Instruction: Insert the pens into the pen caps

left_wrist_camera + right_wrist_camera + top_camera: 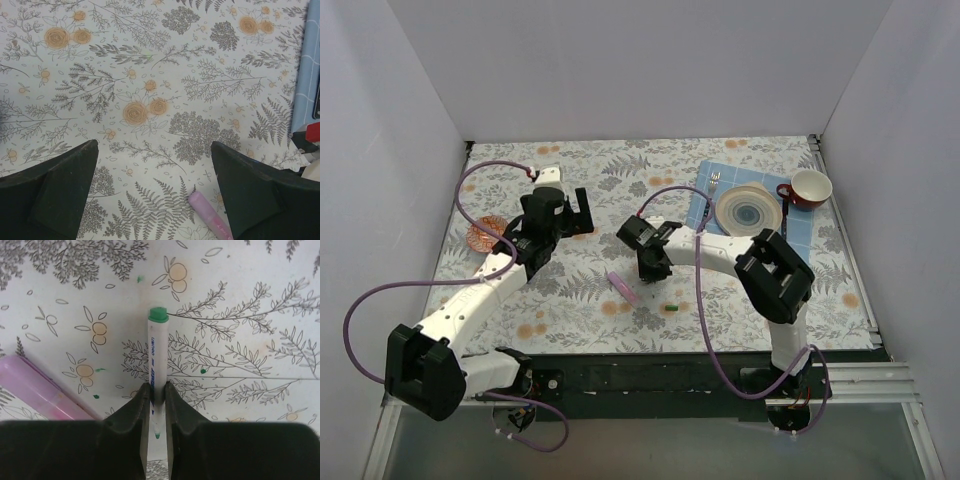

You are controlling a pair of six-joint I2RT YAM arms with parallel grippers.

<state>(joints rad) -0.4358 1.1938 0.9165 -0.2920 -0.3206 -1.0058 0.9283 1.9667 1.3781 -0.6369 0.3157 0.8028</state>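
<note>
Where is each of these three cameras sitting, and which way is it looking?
Top external: fixed above and behind, looking down on the floral tablecloth; left arm and right arm show.
Left wrist: on the left arm, facing down at the cloth; dark left fingers spread wide.
Right wrist: on the right arm, facing down; right fingers pinch a slim white pen with a green end.
Shared: both wrist views catch the pink-lilac plastic pen.

white walls (pixel 620 60) on 3 sides, floral cloth (pixel 620 165) over tbl.
</note>
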